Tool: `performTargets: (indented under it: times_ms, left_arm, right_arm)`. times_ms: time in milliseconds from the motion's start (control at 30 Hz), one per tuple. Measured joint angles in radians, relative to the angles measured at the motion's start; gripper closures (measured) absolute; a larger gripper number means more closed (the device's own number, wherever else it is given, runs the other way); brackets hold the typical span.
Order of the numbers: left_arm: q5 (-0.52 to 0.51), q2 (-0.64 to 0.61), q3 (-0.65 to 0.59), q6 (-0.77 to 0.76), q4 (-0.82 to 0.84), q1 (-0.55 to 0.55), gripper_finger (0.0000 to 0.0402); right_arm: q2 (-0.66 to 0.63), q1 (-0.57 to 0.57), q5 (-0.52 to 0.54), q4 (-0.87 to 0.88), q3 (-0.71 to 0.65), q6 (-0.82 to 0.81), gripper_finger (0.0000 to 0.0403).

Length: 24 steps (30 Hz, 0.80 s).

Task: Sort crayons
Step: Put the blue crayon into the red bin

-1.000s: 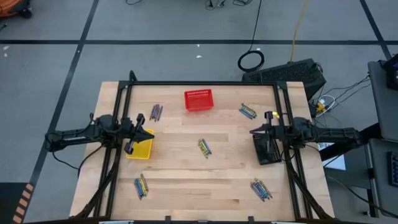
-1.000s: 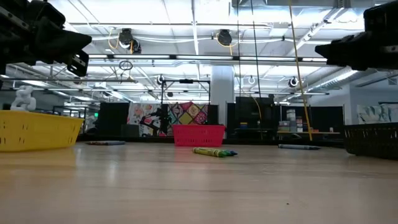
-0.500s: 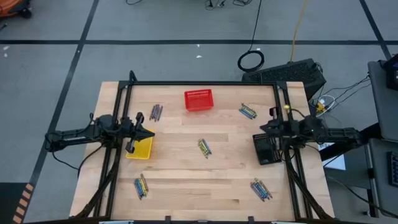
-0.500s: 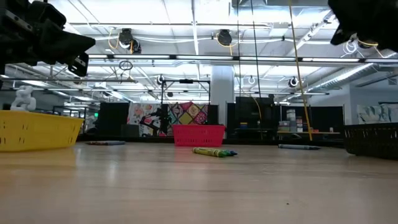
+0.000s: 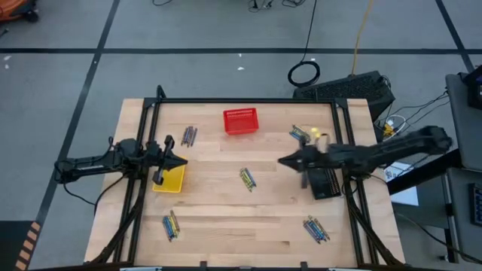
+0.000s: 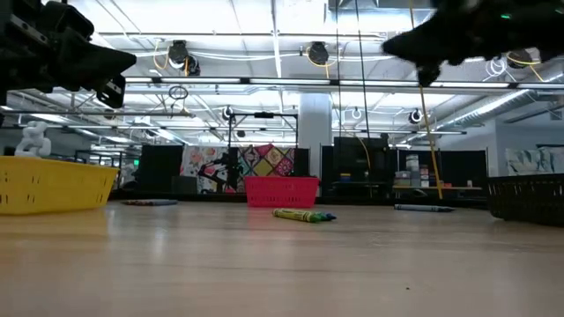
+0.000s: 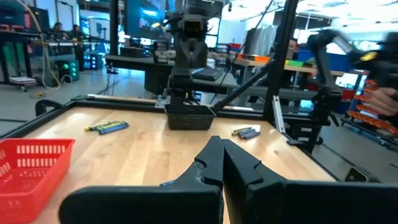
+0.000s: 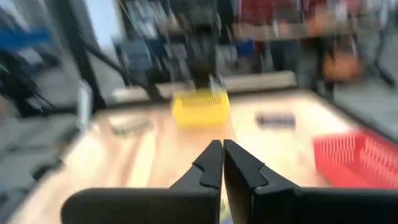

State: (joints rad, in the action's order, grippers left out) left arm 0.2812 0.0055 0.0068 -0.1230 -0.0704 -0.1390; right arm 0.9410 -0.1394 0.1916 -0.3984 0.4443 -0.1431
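There are three baskets on the worktop (image 5: 226,218): a red basket (image 5: 240,120) at the far side in the middle, a yellow basket (image 5: 171,178) on the left, and a black basket (image 5: 325,181) on the right. There are five little piles of crayons. One pile (image 5: 189,135) lies near the far left, just left of the red basket. One pile (image 5: 300,135) lies near the far right. One pile (image 5: 247,178) lies in the middle of the worktop. One pile (image 5: 170,224) lies at the near left and one pile (image 5: 315,229) lies at the near right. Each pile has a few thin sticks, too small to count. No crayon is in a gripper.

There are two arms. The left gripper (image 5: 181,161) hangs over the yellow basket with its fingers pressed together and nothing between them. The right gripper (image 5: 284,161) reaches out toward the middle of the worktop, between the middle pile and the black basket. Its fingers are pressed together too and hold nothing.

The worktop is light wood boards with a black frame around it. It stands on a grey floor (image 5: 188,68) with dark lines. A coiled cable (image 5: 304,73) lies on the floor behind the worktop. The room behind is big, with bright lights (image 6: 291,35) on the ceiling.
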Motion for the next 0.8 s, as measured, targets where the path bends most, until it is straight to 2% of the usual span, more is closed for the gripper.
performTargets:
  times_ms: [200,333,433,600,800]
  left_arm:
    - [-0.088,0.0,0.0,0.0,-0.001,0.0,0.0402]
    - [-0.17,0.0,0.0,0.0,-0.001,0.0,0.0402]
    - [-0.186,0.0,0.0,0.0,-0.002,0.0,0.0402]
    - [-0.188,0.0,0.0,0.0,-0.002,0.0,0.0402]
    - [-0.189,0.0,0.0,0.001,-0.005,0.0,0.0402]
  right_arm:
    - [0.363,0.02,0.066,0.359,0.317,-0.225,0.0391]
    - [0.561,0.038,0.046,0.543,0.498,-0.33,0.0349]
    - [0.696,0.046,0.04,0.658,0.612,-0.388,0.0307]
    - [0.864,0.048,0.04,0.821,0.758,-0.441,0.0257]
    - [0.968,0.048,0.01,0.828,0.827,-0.449,0.025]
